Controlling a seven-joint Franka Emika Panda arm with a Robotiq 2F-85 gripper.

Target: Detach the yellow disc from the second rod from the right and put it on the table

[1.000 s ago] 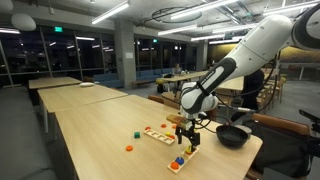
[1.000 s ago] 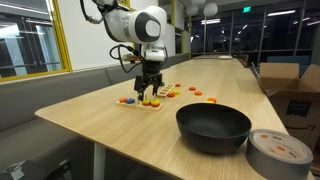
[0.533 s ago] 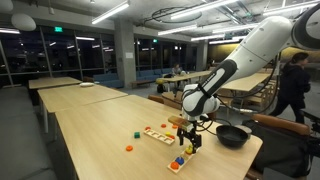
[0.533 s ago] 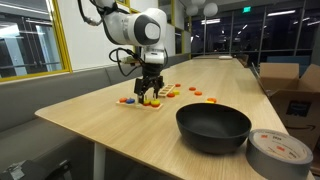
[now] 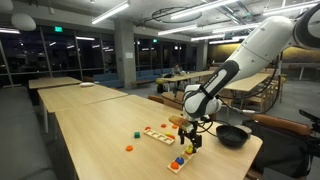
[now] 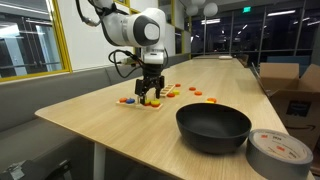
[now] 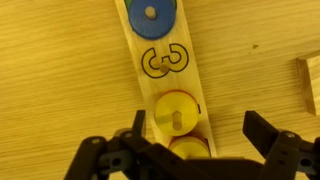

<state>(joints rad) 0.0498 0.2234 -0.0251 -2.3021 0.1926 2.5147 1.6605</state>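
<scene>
In the wrist view the yellow disc (image 7: 165, 120) sits on a rod of a narrow wooden board (image 7: 190, 75), with a blue disc (image 7: 150, 15) further along it. A second yellow disc (image 7: 188, 150) lies beside it, partly hidden by the gripper body. My gripper (image 7: 200, 128) is open, one finger at the board's left edge and the other well out to the right, and nothing is held. In both exterior views the gripper (image 5: 186, 135) (image 6: 150, 95) hangs just above the board on the light-wood table (image 5: 90, 125) (image 6: 100, 125).
A black bowl (image 6: 213, 128) (image 5: 233, 135) and a grey tape roll (image 6: 280, 152) stand near the table's end. A second wooden board (image 5: 158, 132) and loose orange (image 5: 128, 148) and green (image 5: 135, 131) pieces lie beside the toy. A wooden block (image 7: 308, 80) lies to the right.
The gripper has hardly moved and stays open over the board. A person in the background has walked out of view.
</scene>
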